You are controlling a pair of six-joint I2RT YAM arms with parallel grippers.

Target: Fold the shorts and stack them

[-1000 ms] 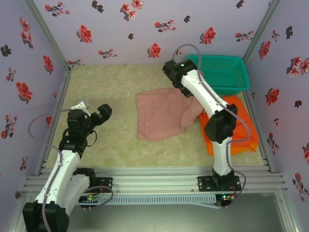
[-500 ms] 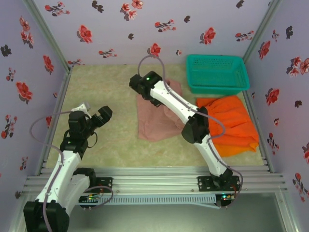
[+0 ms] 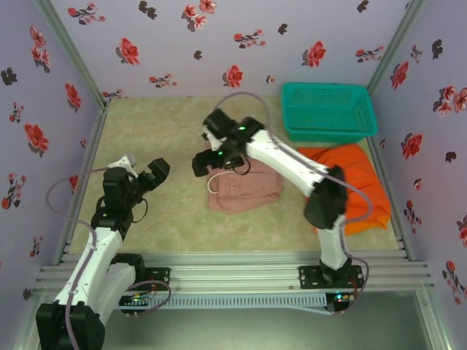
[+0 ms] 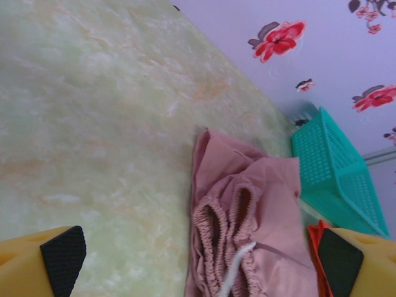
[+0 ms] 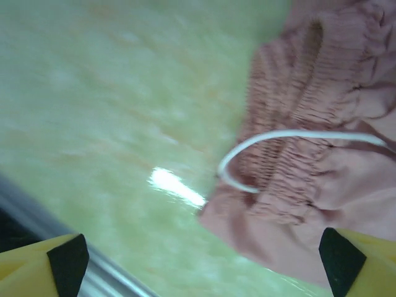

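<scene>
Top external view: left gripper point(image 3: 143, 165) and right gripper point(image 3: 206, 162) are held wide apart; pink shorts point(image 3: 246, 189) are seen folded beside the latter.

The left arm folds up from its base, and the left gripper point(image 3: 143, 168) is tipped forward with its pads point(image 4: 62, 252) spread wide and empty. The right arm stretches forward and leftward with its elbow raised; the right gripper point(image 3: 219, 163) points down, its fingers point(image 5: 337, 260) wide apart, gripping nothing

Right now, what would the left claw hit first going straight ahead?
Probably the folded pink-beige cloth shorts, straight ahead of the left claw; depth is unclear, so the pale marbled tabletop might come first.
</scene>
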